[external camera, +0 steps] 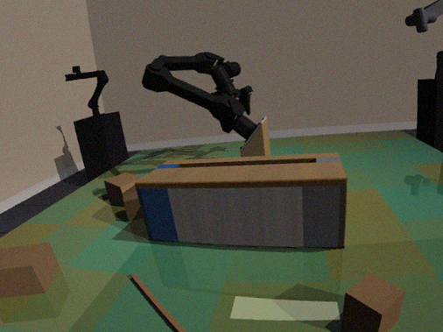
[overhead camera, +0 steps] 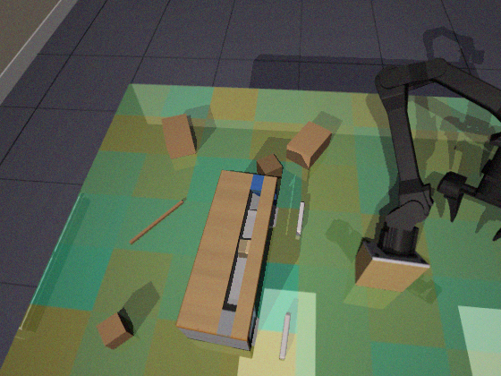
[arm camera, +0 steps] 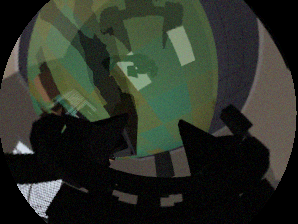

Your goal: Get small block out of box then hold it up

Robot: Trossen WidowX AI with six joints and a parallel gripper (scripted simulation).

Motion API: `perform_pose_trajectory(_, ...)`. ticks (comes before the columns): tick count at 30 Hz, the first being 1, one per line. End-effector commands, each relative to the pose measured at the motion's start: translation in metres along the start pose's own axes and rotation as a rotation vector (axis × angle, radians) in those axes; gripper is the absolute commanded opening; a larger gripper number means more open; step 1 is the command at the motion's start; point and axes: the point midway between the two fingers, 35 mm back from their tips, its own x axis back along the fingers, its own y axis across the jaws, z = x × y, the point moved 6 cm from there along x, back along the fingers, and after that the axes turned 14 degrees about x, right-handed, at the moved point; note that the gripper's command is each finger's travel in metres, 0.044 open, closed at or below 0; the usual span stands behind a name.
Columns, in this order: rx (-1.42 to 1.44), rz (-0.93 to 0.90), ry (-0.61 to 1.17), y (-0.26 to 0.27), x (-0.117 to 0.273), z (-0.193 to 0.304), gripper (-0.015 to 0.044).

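The box (overhead camera: 208, 260) (external camera: 247, 177) stands upright on the table, with a wood-coloured top cut by a long slot. One end is blue, the other grey. Through the slot in the top view, the small tan block (overhead camera: 244, 247) shows about midway along the pale shelf (overhead camera: 237, 279). The exterior view shows the box's closed grey back, which hides the block. Which end lets out cannot be told. My gripper (overhead camera: 474, 229) (arm camera: 153, 119) is open and empty, raised above the table beyond the arm's base, well away from the box. The block is not seen in the wrist view.
A brown block (overhead camera: 269, 166) stands close by the blue end; another (overhead camera: 309, 141) is just beyond. Further brown blocks (overhead camera: 179, 136) (overhead camera: 115, 331) and a thin stick (overhead camera: 157, 222) (external camera: 159, 308) lie behind the box. Two pale bars (overhead camera: 301, 219) (overhead camera: 284, 336) lie on its front side.
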Motion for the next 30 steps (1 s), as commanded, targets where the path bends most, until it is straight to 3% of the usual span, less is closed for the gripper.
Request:
perform_pose_trajectory(1,-0.012,0.001,0.003,-0.001,0.001,0.002,0.04)
perform_pose_trajectory(9,-0.553,0.004,0.115,-0.02,0.034,0.081,0.04)
perform_pose_trajectory(17,-1.005,-0.048,0.113,0.0,0.05,0.157,0.04)
perform_pose_trajectory(30,-1.749,-0.244,0.104,0.109,0.055,0.278,0.04)
